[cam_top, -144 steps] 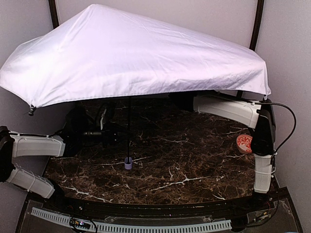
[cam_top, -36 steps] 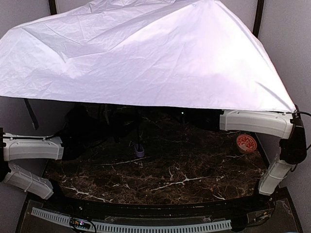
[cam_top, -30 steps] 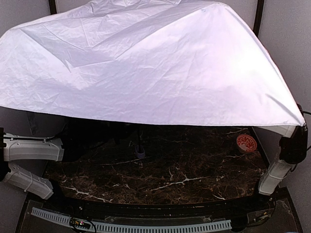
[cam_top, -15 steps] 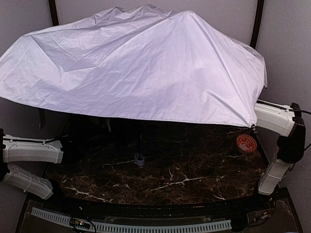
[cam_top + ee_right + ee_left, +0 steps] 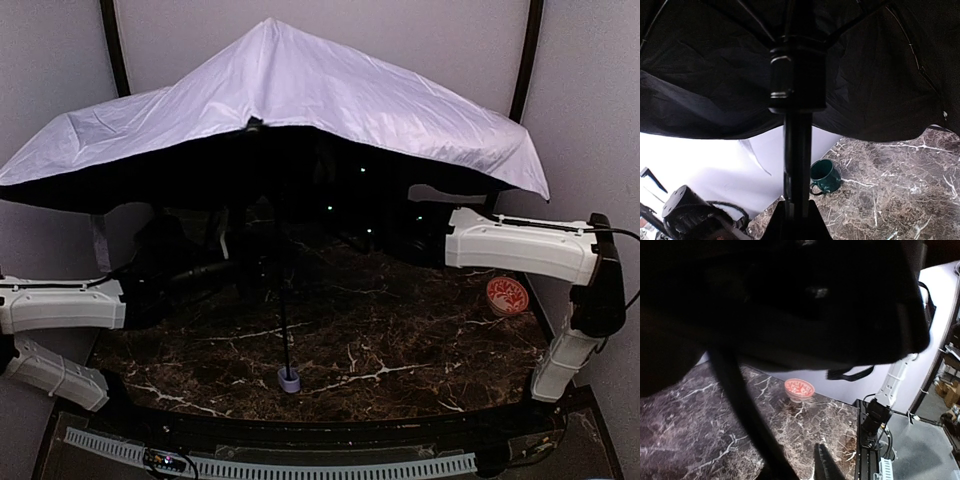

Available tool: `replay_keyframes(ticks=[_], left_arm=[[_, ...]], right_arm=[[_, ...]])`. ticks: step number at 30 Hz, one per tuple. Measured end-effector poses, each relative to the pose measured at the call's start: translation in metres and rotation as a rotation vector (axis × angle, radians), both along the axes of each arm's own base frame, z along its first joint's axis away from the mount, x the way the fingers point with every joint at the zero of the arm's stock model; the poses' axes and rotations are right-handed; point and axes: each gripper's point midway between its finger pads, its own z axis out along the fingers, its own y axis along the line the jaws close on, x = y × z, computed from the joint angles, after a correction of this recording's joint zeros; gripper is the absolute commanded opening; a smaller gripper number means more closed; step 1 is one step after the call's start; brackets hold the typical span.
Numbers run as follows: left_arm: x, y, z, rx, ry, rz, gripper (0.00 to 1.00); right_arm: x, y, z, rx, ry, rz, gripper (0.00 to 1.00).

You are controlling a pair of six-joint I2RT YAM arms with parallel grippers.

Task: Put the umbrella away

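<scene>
Marble table (image 5: 400, 350), red bowl (image 5: 507, 295) (mug (image 5: 824, 176) too); right pincer (image 5: 796, 206) grips umbrella (image 5: 300, 90), left pincer (image 5: 797, 467) unclear.

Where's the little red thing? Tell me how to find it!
Look at the dark marble table, then its right edge, near the white right arm. The small round dish there is the only red-and-white patterned thing on it.

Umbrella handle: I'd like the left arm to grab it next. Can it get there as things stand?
Probably yes: the handle sits in the open below the canopy, near the table's front, with nothing between it and the left arm.
</scene>
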Motion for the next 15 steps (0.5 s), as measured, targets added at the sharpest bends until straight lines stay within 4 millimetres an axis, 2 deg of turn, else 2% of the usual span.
replay_keyframes(ticks=[1,2,5,8,10,15], left_arm=[[0.000,0.000,0.000,-0.004,0.015,-0.002,0.02],[0.001,0.000,-0.002,-0.009,0.043,0.001,0.00],[0.010,0.004,-0.008,-0.025,0.150,0.030,0.00],[0.006,0.001,-0.007,-0.043,0.183,0.008,0.00],[0.004,-0.001,-0.006,-0.051,0.178,-0.011,0.00],[-0.003,-0.006,-0.008,-0.066,0.203,-0.047,0.00]], right_arm=[[-0.002,0.001,-0.001,-0.002,0.001,0.006,0.00],[-0.002,0.001,0.000,-0.004,-0.011,0.009,0.00],[-0.004,-0.001,0.001,-0.026,-0.072,0.017,0.02],[-0.005,-0.001,0.000,-0.025,-0.069,0.018,0.27],[-0.005,-0.002,0.003,-0.002,-0.049,0.016,0.34],[-0.001,-0.007,0.016,0.024,-0.074,-0.035,0.38]])
